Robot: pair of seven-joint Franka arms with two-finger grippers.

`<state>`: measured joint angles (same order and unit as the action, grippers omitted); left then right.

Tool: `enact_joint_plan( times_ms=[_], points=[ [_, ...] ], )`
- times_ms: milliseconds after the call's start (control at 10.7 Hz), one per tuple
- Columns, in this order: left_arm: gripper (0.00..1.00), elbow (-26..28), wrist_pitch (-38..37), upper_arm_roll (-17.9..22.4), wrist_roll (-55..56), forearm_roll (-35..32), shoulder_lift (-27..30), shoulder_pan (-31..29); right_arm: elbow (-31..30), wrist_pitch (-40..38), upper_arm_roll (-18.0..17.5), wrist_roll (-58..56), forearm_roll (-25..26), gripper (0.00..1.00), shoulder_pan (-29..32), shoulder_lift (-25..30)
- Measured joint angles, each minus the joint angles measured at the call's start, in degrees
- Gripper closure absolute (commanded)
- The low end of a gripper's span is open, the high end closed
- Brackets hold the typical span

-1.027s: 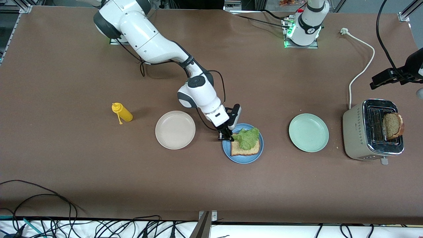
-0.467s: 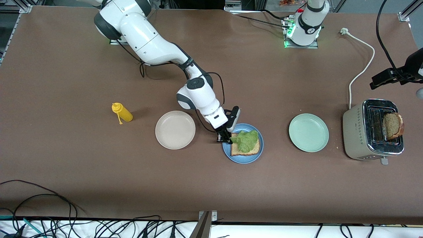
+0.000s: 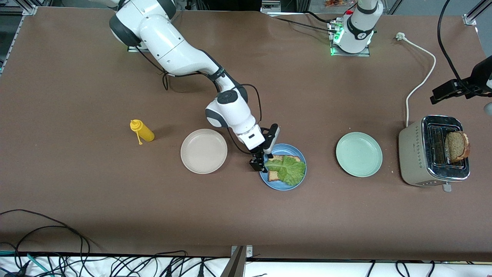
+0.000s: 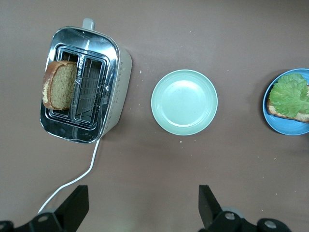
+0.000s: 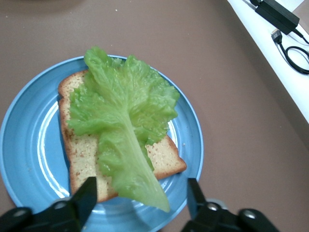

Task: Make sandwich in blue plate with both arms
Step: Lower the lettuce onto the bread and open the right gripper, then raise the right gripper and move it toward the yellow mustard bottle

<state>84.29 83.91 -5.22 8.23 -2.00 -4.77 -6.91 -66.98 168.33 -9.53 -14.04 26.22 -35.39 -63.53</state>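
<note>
The blue plate (image 3: 282,186) (image 5: 29,145) (image 4: 289,126) holds one bread slice (image 3: 273,176) (image 5: 82,159), and a ruffled lettuce leaf (image 3: 288,169) (image 5: 125,121) lies flat across it. My right gripper (image 3: 261,161) (image 5: 142,198) hovers low over the plate's rim toward the right arm's end. It is open, and the leaf's stem tip lies loose between its fingers. A second bread slice (image 3: 456,146) (image 4: 59,84) stands in the toaster (image 3: 423,154) (image 4: 111,82). My left gripper (image 3: 446,91) (image 4: 142,208) waits high above the table near the toaster, open and empty.
A mint-green plate (image 3: 359,154) (image 4: 184,102) lies between the blue plate and the toaster. A cream plate (image 3: 203,151) and a yellow squeeze bottle (image 3: 142,131) lie toward the right arm's end. The toaster's white cord (image 3: 419,84) runs toward the bases.
My right gripper has opened and let go of the lettuce. The leaf, bunched up a second ago, has settled flat on the bread. The left arm has not moved.
</note>
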Motion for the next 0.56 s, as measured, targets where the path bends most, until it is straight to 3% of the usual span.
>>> enact_joint_plan(
  times_ms=[373,560],
  points=[
    [0.00,0.00,0.00,0.00,0.00,0.00,0.00,-0.01,0.56,-0.07,-0.01,0.21,-2.44,0.00,0.90,0.51],
    [0.00,0.00,0.02,0.00,0.00,0.00,0.00,-0.03,-1.65,-1.64,-0.52,0.24,-3.33,0.00,2.56,3.29]
  ],
)
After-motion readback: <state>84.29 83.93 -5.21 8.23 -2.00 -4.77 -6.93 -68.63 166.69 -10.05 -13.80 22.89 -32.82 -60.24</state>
